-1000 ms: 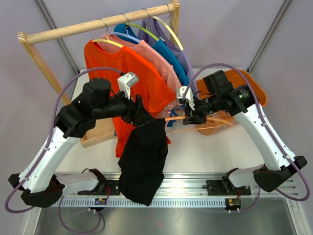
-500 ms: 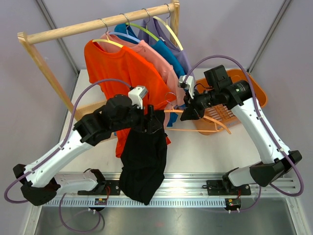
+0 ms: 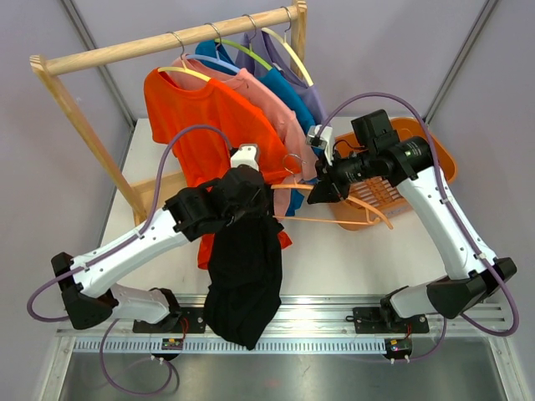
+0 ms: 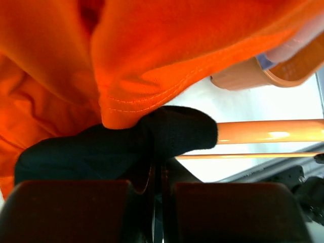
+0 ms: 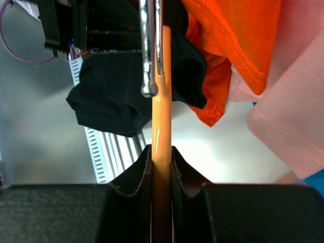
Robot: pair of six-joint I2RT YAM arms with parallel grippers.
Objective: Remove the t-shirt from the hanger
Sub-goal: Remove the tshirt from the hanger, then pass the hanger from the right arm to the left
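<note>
A black t-shirt (image 3: 247,276) hangs from one end of a thin orange hanger (image 3: 334,221) and droops toward the front rail. My left gripper (image 3: 251,196) is buried in the shirt's bunched top. In the left wrist view its jaws (image 4: 158,169) are shut with black t-shirt cloth (image 4: 177,129) running down between them, beside the hanger bar (image 4: 268,131). My right gripper (image 3: 322,190) is shut on the hanger near its metal hook (image 5: 150,50). In the right wrist view the orange hanger rod (image 5: 162,101) passes straight between the right gripper's (image 5: 162,157) pads, with the black t-shirt (image 5: 111,96) beyond.
A wooden rack (image 3: 167,46) behind holds an orange shirt (image 3: 209,117), a pink shirt (image 3: 276,113), and blue and purple ones on hangers. An orange basket (image 3: 435,142) sits at the back right. A wooden tray (image 3: 159,188) lies left. The orange shirt's hem (image 4: 167,76) hangs close above my left gripper.
My left arm has swung right toward the hanger, and its gripper has gone from open to shut on the black cloth. The right arm has lifted the hanger slightly.
</note>
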